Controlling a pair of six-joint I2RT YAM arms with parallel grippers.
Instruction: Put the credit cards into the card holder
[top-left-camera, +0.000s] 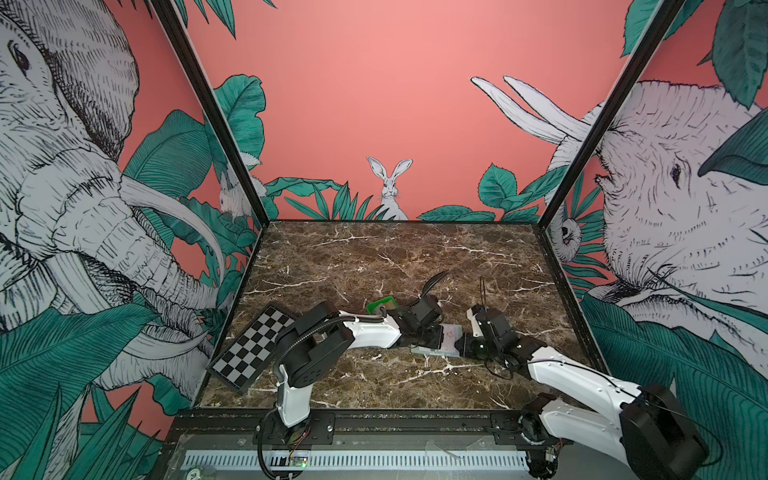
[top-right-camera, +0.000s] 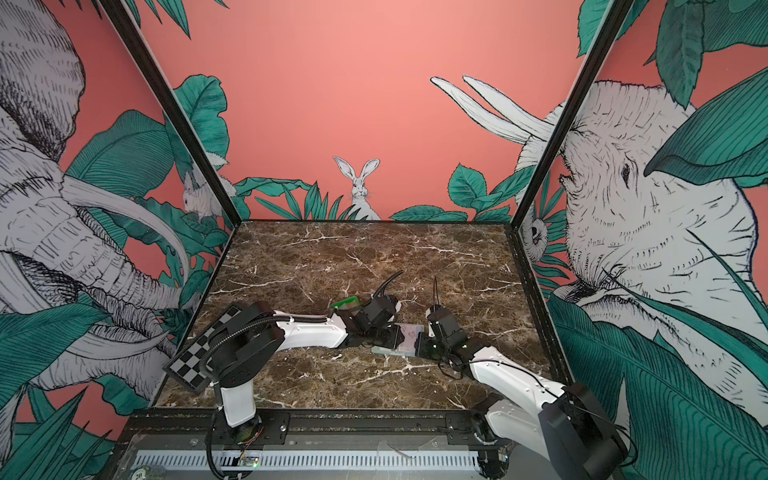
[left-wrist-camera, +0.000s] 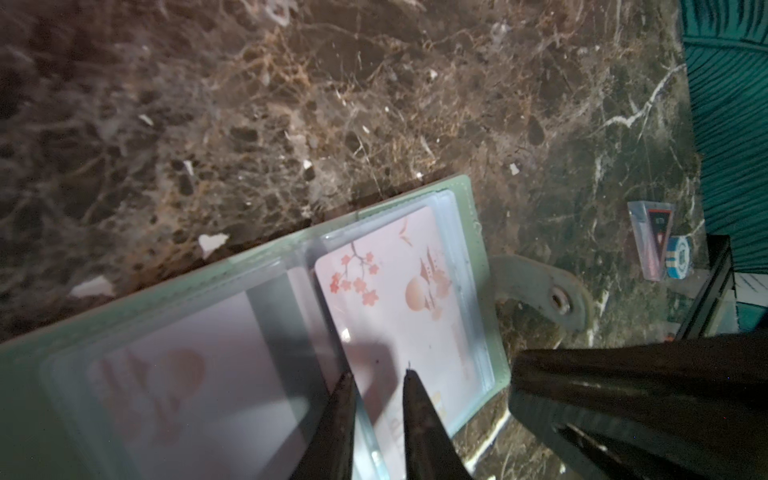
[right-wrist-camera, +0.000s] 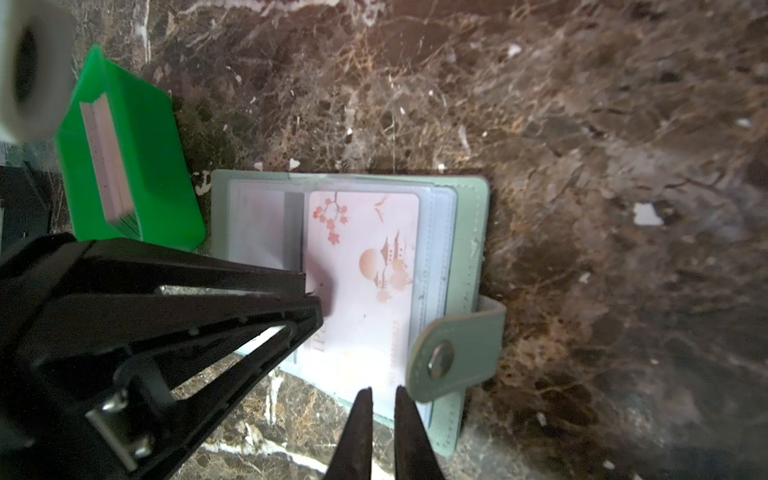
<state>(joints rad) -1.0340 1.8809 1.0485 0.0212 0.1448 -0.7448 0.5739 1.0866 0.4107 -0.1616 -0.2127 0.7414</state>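
The card holder (right-wrist-camera: 471, 232) is lying open on the counter (right-wrist-camera: 602, 124), its snap strap (right-wrist-camera: 469, 332) curling over the outer edge. A blossom-printed card (right-wrist-camera: 361, 257) is resting on the page nearest the strap; whether it is sitting inside the clear sleeve is unclear. The left claw (left-wrist-camera: 378, 378) is standing narrowly parted, its tips at that card's edge by the spine. The right claw (right-wrist-camera: 383, 390) is sitting almost closed at the holder's edge beside the strap; I cannot tell whether it is pinching anything. More cards (right-wrist-camera: 109, 162) are standing in a green tray (right-wrist-camera: 166, 174) just beside the holder.
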